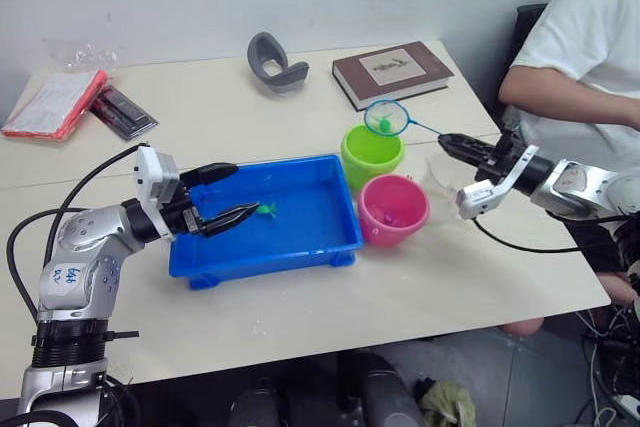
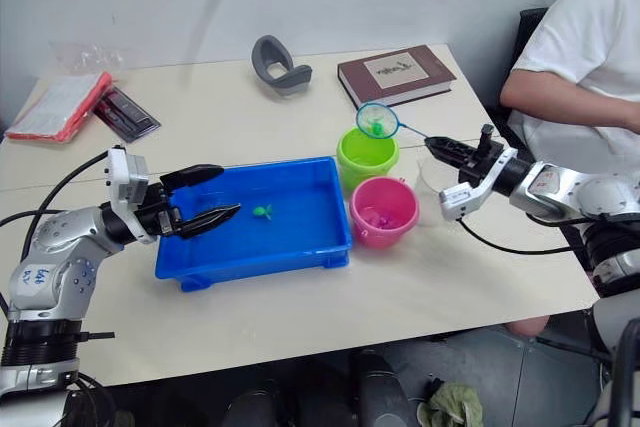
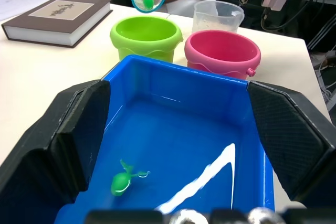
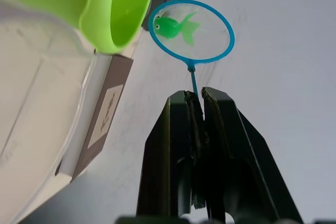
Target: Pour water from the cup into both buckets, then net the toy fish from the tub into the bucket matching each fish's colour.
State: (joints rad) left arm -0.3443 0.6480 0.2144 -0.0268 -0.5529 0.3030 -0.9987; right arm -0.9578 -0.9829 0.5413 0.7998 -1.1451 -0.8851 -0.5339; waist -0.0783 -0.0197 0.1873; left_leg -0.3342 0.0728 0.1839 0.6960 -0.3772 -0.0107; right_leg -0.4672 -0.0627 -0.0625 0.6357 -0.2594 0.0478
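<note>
The blue tub (image 1: 270, 255) sits mid-table with one green toy fish (image 1: 267, 210) lying in it. My left gripper (image 1: 246, 190) hovers open over the tub's left end, holding nothing. The lime green bucket (image 1: 372, 155) and the pink bucket (image 1: 393, 209) stand just right of the tub. The clear cup (image 1: 440, 179) stands right of the pink bucket. My right gripper (image 1: 445, 140) is shut on the net's thin handle. The net (image 1: 386, 118) hangs above the green bucket's far rim. Another green fish (image 4: 173, 27) lies in its mesh.
A brown book (image 1: 391, 71) and a grey curved object (image 1: 275, 62) lie at the table's far side. A red packet (image 1: 55, 104) and a black item (image 1: 123, 112) lie at far left. A person in white (image 1: 570, 57) sits at the right edge.
</note>
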